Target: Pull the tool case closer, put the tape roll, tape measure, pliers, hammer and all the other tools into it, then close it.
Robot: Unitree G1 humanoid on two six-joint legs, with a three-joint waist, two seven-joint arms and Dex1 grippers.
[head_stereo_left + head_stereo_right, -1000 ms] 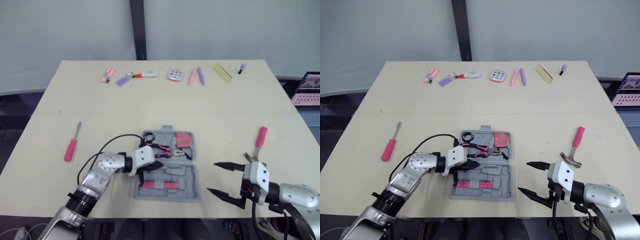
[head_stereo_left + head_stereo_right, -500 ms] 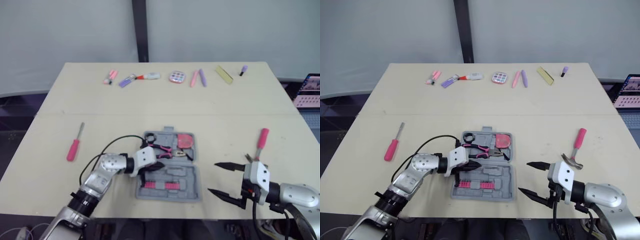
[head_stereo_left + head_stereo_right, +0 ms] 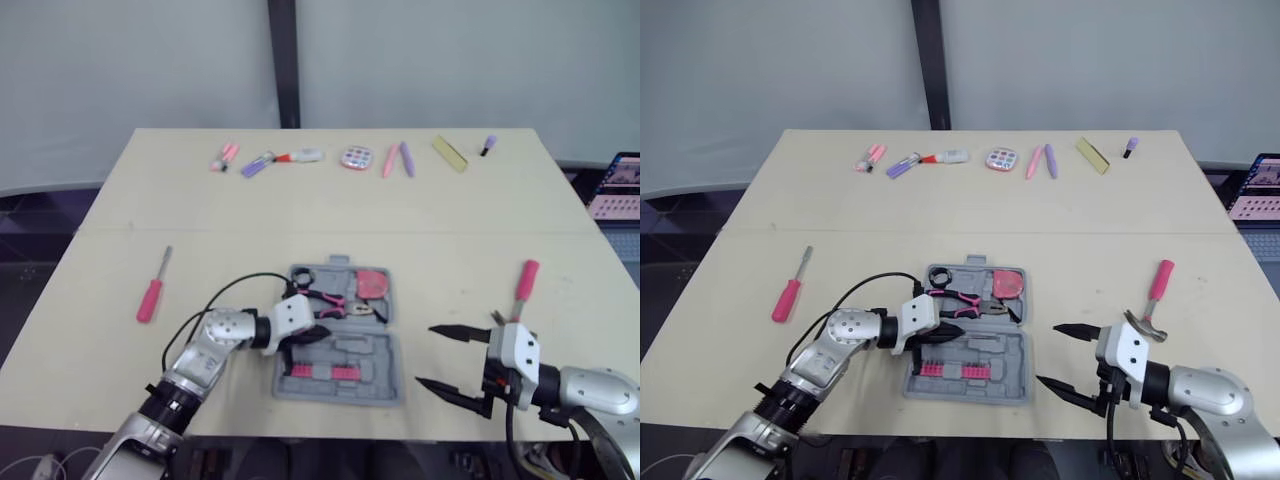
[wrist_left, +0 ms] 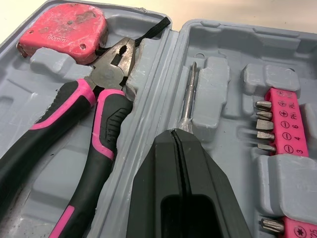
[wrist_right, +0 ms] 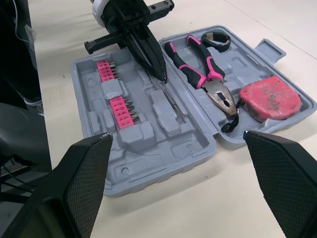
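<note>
In the middle of the bench [image 3: 300, 210], toward its near edge, tool case [image 3: 1015, 355]: lying open, both grey halves flat, hinge running left to right.
Far half of the case: pliers [image 4: 84, 139] with pink-and-black handles lie in their recess; the red tape measure [image 4: 64, 29] sits just beyond their nose at the right end; a black tape roll [image 5: 220, 46] sits in the left corner.
Near half of the case: pink bit holders [image 4: 290, 124] with rows of bits; a thin metal shaft [image 4: 188, 99] lies in a slot beside the hinge.
Left hand [image 4: 177, 135]: fingers pressed together, reaching in from the case's left side, tips low over the near half at the end of the thin shaft; whether they pinch it cannot be told.
Right hand [image 3: 423, 355]: fingers spread wide, holding nothing, just off the case's right side.
Hammer [image 3: 515, 295]: on the bench to the right of the case, pink handle pointing away, head near the right hand.
Screwdriver [image 3: 150, 297]: pink handle, on the bench well left of the case.
Far edge of the bench: a row of small pink and purple items [image 3: 354, 158].
</note>
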